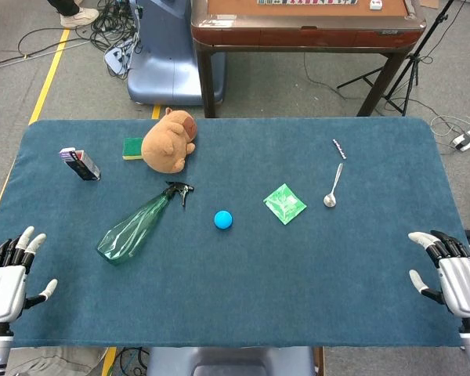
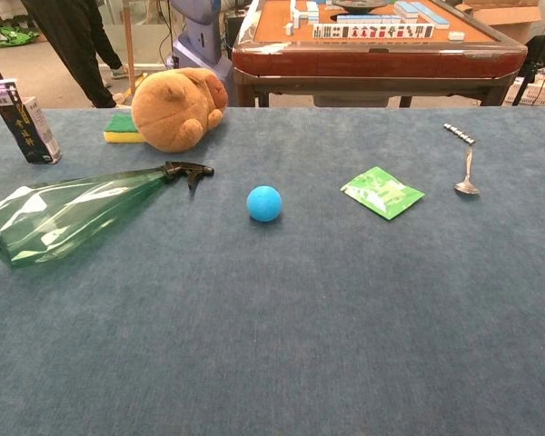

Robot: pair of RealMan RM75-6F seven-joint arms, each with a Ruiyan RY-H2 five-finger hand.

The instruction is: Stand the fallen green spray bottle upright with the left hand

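Both of my hands wait at the near edge of the surface (image 1: pixel 243 298), one at each near corner. My left hand (image 1: pixel 8 274) has its fingers (image 1: pixel 25 237) apart and holds nothing. My right hand (image 1: pixel 454 278) is the same, fingers (image 1: pixel 427 241) spread and not touching anything. Only the head view shows them.

On the blue cloth the biggest thing is the green spray bottle (image 1: pixel 135 227). It lies on its side in the left half, a little in front of my left hand but apart from it. Its wide base points to the near left corner and its black trigger head (image 1: pixel 180 190) points toward the far edge and the middle. In the chest view the bottle (image 2: pixel 73 213) is flat on the cloth, the head (image 2: pixel 187 171) to the right.

Next in size is the brown plush animal (image 1: pixel 170 141), near the far edge on the left, just behind the trigger head. A yellow and green sponge (image 1: pixel 132 147) touches its left side. A small dark box (image 1: pixel 80 164) stands further left, near the left edge.

A green packet (image 1: pixel 284 204) lies right of the middle. A blue ball (image 1: pixel 223 219) sits between the bottle and the packet. A metal spoon (image 1: pixel 333 188) lies right of the packet, and beyond it, toward the far edge, a small thin object (image 1: pixel 339 148) that I cannot identify.
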